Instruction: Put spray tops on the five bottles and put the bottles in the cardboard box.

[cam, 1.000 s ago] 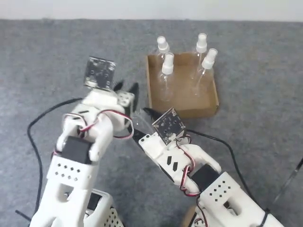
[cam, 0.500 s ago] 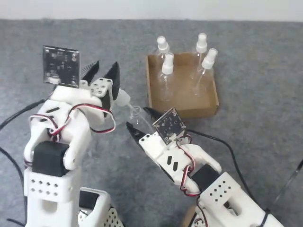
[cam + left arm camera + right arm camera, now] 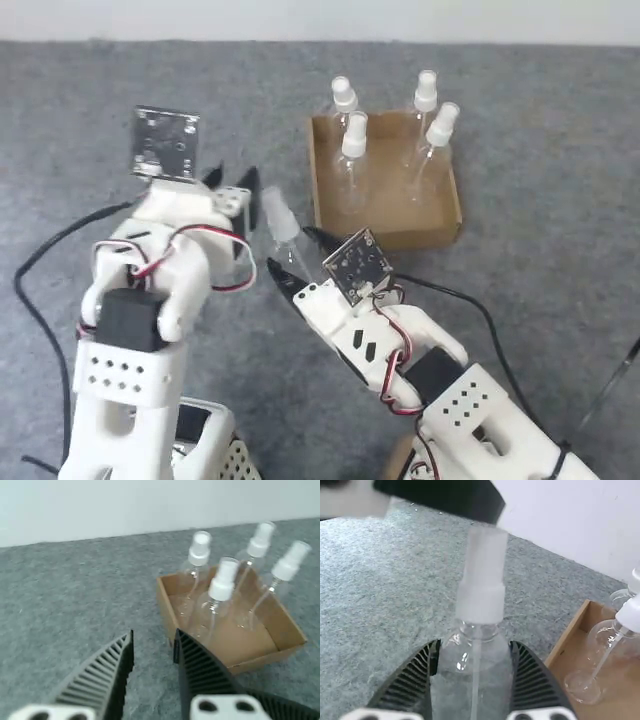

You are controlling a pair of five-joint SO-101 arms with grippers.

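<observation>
My right gripper (image 3: 290, 250) is shut on a clear bottle (image 3: 284, 234) just left of the cardboard box (image 3: 400, 238). In the right wrist view the right gripper (image 3: 472, 650) clamps the bottle (image 3: 470, 672) by its body. A white spray top (image 3: 481, 580) sits on the bottle's neck. My left gripper (image 3: 232, 180) hangs close to the left of the spray top (image 3: 275, 208), open. In the left wrist view the left gripper (image 3: 152, 640) has nothing between its fingers. Several capped bottles (image 3: 215, 595) stand in the box (image 3: 260, 657).
The grey mat (image 3: 540, 130) has free room to the right of the box and at the far left. Black cables (image 3: 40, 270) loop beside the left arm's base. A thin dark rod (image 3: 610, 390) crosses the right edge.
The left arm swung away to the left, then came back toward the bottle. The spray top, earlier beside the left gripper's tip, now sits on the bottle. The right arm stayed put.
</observation>
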